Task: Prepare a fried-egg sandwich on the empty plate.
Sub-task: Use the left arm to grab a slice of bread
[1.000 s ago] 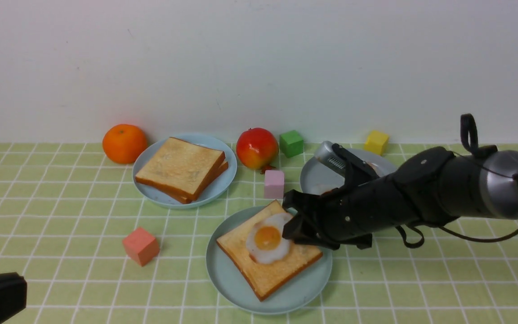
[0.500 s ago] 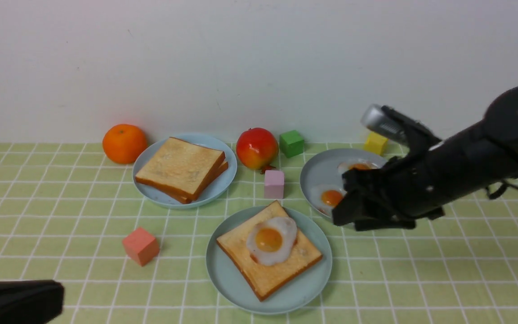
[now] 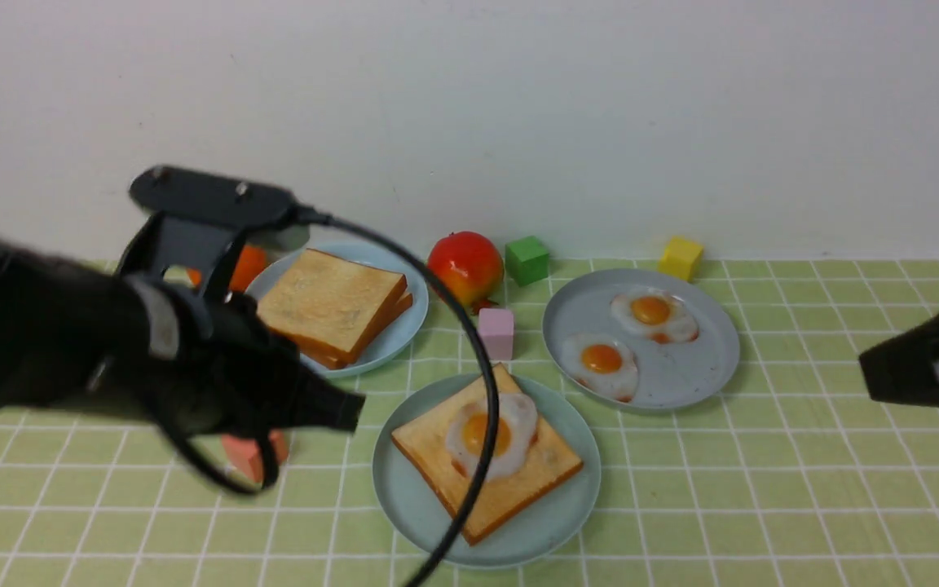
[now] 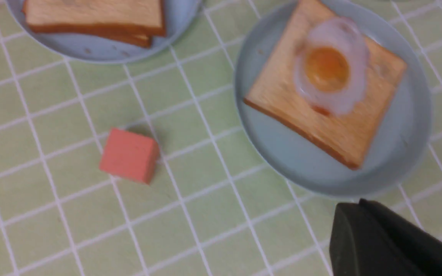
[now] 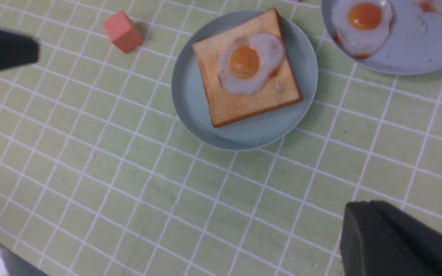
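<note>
The pale mint-green plate (image 3: 404,505) sits front centre and holds one toast slice (image 3: 437,456) with a fried egg (image 3: 510,440) lying on top; there is no second slice on it. This plate also shows in the left wrist view (image 4: 294,168) and the right wrist view (image 5: 190,99). My left gripper (image 3: 354,412) is shut and empty, just left of the plate and in front of the toast stack (image 3: 331,306). Its tip shows in the left wrist view (image 4: 343,214). My right gripper (image 3: 869,371) is shut and empty at the far right (image 5: 353,214).
The toast stack lies on a light blue plate (image 3: 404,334). A grey-blue plate (image 3: 681,375) holds two eggs (image 3: 600,363). An apple (image 3: 465,267), green cube (image 3: 527,259), yellow cube (image 3: 680,257), pink cube (image 3: 496,333) and salmon cube (image 4: 129,155) stand around. My left arm's cable (image 3: 478,456) crosses the front plate.
My right gripper has pulled back from the egg on the toast to the far right. My left arm has swung up from the bottom left corner towards the plates.
</note>
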Action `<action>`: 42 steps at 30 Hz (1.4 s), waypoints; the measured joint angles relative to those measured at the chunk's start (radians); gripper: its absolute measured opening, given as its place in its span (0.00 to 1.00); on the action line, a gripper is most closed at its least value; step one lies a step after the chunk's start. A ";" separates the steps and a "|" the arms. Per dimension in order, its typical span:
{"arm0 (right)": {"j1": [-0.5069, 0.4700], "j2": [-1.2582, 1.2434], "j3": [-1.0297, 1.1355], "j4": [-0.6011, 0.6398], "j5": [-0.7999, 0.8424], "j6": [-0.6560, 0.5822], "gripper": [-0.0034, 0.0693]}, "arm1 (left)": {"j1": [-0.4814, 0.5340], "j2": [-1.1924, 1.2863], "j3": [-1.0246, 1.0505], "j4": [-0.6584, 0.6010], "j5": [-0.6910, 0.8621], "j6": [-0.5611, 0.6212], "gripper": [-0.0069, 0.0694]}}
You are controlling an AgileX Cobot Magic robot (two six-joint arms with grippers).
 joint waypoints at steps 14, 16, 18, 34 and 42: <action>0.008 -0.229 0.128 -0.006 0.014 -0.004 0.08 | 0.186 0.707 -0.609 -0.107 0.037 0.266 0.29; 0.008 -0.229 0.129 -0.006 0.014 0.000 0.08 | 0.186 0.782 -0.677 -0.067 0.033 0.267 0.42; 0.008 -0.229 0.129 -0.006 0.014 0.004 0.08 | 0.186 0.829 -0.714 -0.043 0.029 0.267 0.51; 0.008 -0.229 0.129 -0.006 0.002 0.023 0.10 | 0.186 0.943 -0.753 0.049 -0.002 0.269 0.62; 0.008 -0.229 0.129 -0.006 0.002 0.023 0.11 | 0.182 0.942 -0.756 0.059 0.009 0.270 0.18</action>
